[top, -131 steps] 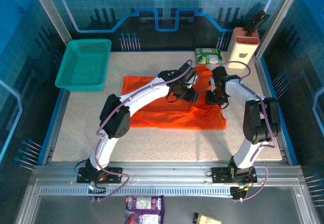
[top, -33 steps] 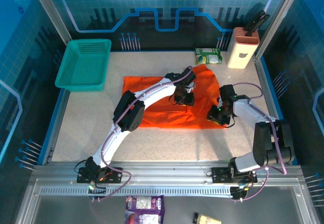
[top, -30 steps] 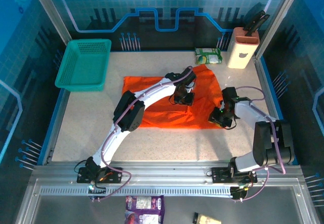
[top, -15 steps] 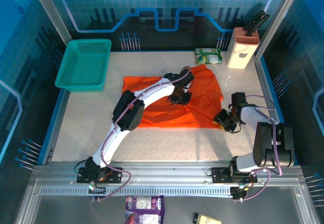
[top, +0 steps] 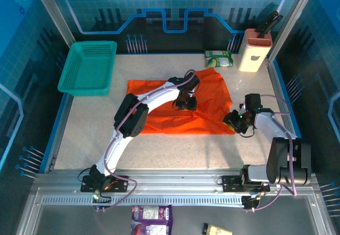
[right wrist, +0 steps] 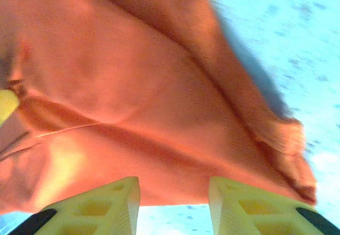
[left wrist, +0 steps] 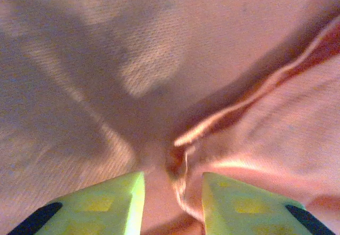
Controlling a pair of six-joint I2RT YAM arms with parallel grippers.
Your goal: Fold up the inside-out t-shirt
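L gripper (top: 186, 101) sits on mid-shirt, cloth on all sides of it. In the wrist view the L gripper (left wrist: 172, 174) has its fingers (left wrist: 122, 198) apart. A thin raised ridge of cloth runs into the gap but isn't clamped by both, so it reads as spread, nothing gripped.

R gripper (top: 237, 121) is at the corner of the shirt (top: 212, 97), which is flat on the table (top: 175, 150) and stretches away to this gripper's left. In its wrist view the R gripper (right wrist: 174, 184) is also spread, holding nothing I can see. The shirt (right wrist: 106, 86) spreads ahead of the tips, hem crossing just at the gap. Bare table (right wrist: 297, 28) lies off to the side, past a rumpled corner.

Step, as I judge it: L letting go of a mid-cloth pucker, R lining up on the corner for a fold.

Doing it well:
- R: get one finger under the hem and take all layers at the corner, not just the top skin.
- L: leave the middle and regrip on an edge matching R's, so the fold line runs straight.
- Lift low and move both together. Don't drag, the cloth bunches easily (see the ridge at L).
- Flatten that pucker first if poss.

Vs earlier frames:
- ~4 s ago both grippers were close together mid-shirt. R has since swung out to the corner.
- ~1 s ago R sat on the cloth just inside that corner. Now it's still about there.
- L came down and a bit left, still mid-shirt, and its elbow moved some.
- Shirt outline much the same.
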